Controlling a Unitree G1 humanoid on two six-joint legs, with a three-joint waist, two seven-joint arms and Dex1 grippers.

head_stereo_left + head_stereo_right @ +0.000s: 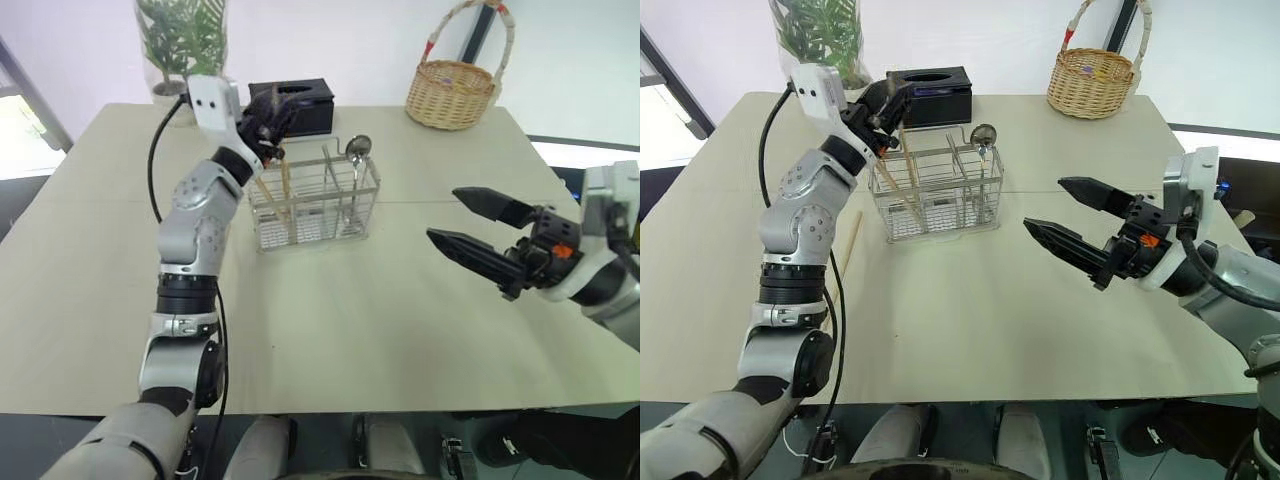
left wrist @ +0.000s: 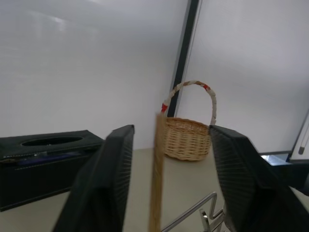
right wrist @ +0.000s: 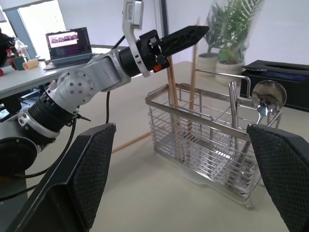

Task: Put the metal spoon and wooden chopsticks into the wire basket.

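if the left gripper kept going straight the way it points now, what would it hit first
Likely nothing on the table. The left gripper points up past a chopstick standing between its open fingers, toward the wicker basket and the wall behind. Whether it would clear the basket is hard to judge.

Wire basket [image 3: 207,145] holds metal spoon [image 3: 267,96] and two wooden chopsticks [image 3: 173,92]; left gripper [image 3: 186,37] above; another chopstick [image 3: 129,142] on table [image 3: 145,198].

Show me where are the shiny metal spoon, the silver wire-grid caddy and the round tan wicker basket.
Shiny metal spoon [image 3: 268,95]: right wrist view, on its round bowl.
Silver wire-grid caddy [image 1: 312,226]: left eye view, on its front wall.
Round tan wicker basket [image 1: 1089,85]: right eye view, on its woven side.
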